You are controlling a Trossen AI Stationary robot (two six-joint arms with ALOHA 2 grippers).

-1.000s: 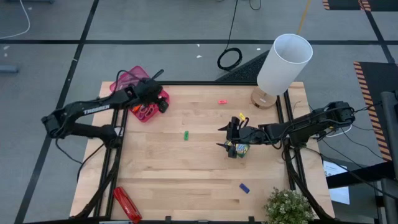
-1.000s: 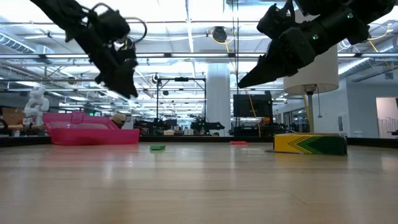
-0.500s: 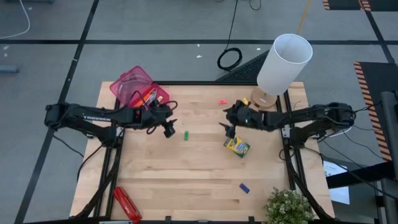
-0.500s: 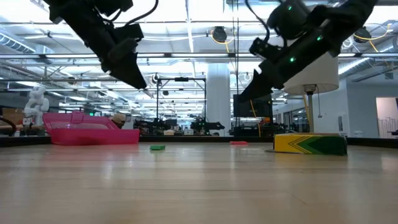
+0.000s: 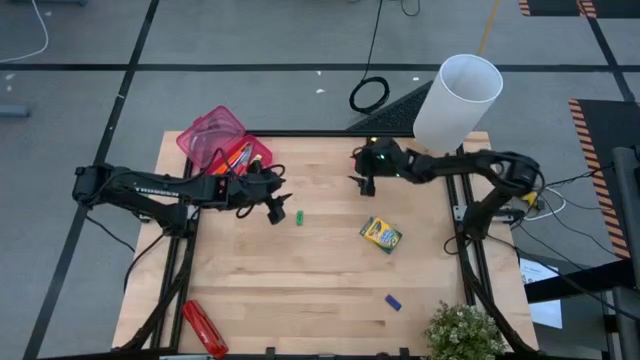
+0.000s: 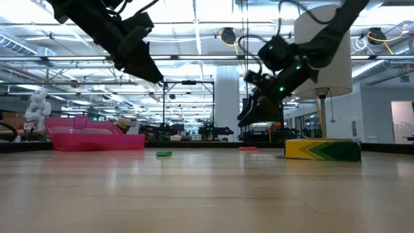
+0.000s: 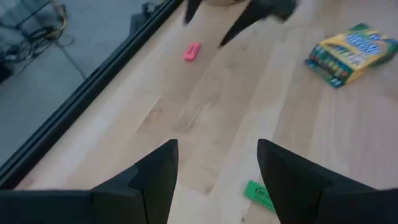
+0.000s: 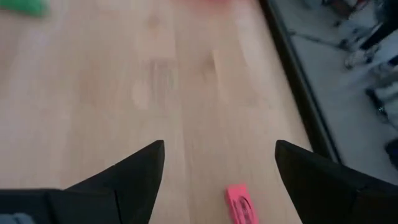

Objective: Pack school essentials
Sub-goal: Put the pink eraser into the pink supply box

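Both grippers' jaws stand spread wide with nothing between them. The left gripper (image 5: 277, 207) hangs left of centre in the high view, just beside the green eraser (image 5: 298, 216). The right gripper (image 5: 363, 183) hovers upper centre, near the pink eraser (image 5: 357, 163). The crayon box (image 5: 381, 235) lies centre-right, the blue eraser (image 5: 393, 302) lower right, and the pink bin (image 5: 205, 131) holding stationery upper left.

On the wooden bench (image 5: 300, 290), the pink plastic basket (image 5: 212, 137) sits at 10 o'clock, the white lamp (image 5: 455, 105) at 2 — the green-yellow crayon box (image 5: 381, 235) lies near centre, the small green eraser (image 5: 298, 216) to its 9 o'clock, the pink eraser (image 5: 357, 163) at 12, the blue eraser (image 5: 393, 302) at 5.
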